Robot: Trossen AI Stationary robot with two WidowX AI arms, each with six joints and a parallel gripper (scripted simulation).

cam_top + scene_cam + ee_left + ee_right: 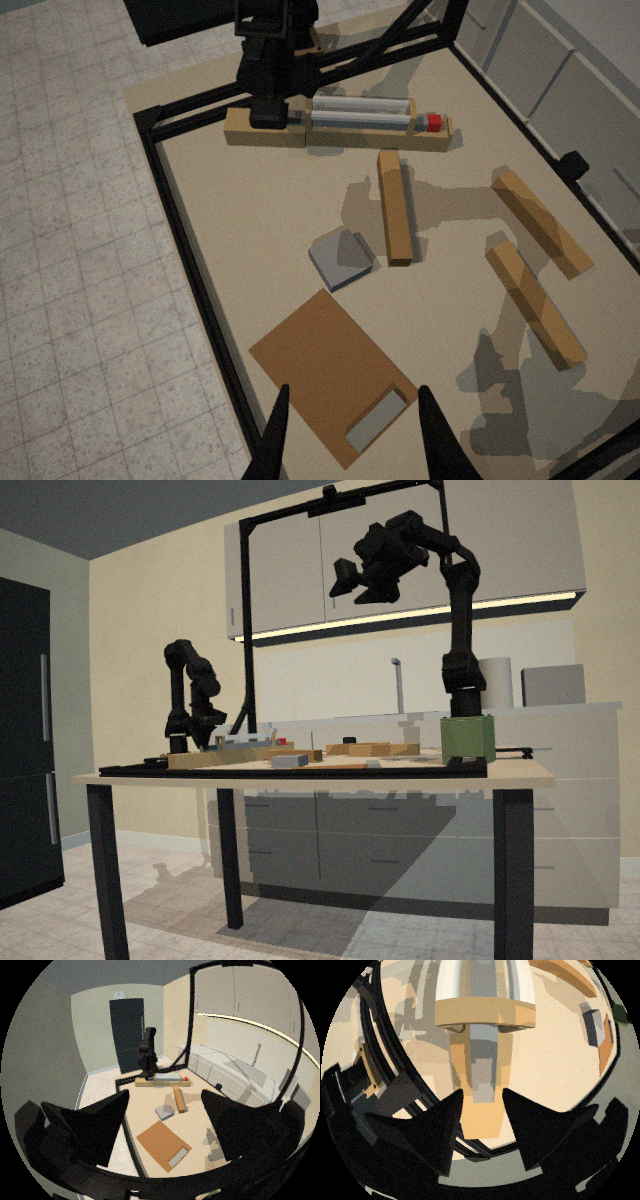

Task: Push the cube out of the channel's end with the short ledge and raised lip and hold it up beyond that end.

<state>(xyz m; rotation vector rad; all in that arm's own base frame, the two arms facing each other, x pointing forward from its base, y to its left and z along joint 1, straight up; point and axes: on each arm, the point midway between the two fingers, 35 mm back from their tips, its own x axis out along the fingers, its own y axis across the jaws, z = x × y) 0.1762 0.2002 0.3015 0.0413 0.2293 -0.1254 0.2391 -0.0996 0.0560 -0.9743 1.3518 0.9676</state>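
Observation:
The channel is a covered grey trough on a long wooden base at the far side of the table. The red cube sits outside the cover on the short ledge, close to the raised lip. A grey push rod runs through the channel up to the cube. My right gripper is low over the other, longer ledge. In the right wrist view its fingers stand slightly apart on either side of the rod's end. My left gripper is open and empty, high above the table's near side.
Three loose wooden bars lie mid-table and to the right. A grey block lies near the middle. A brown mat carries a small grey slab. A black frame rims the table. A green box holds the left arm's base.

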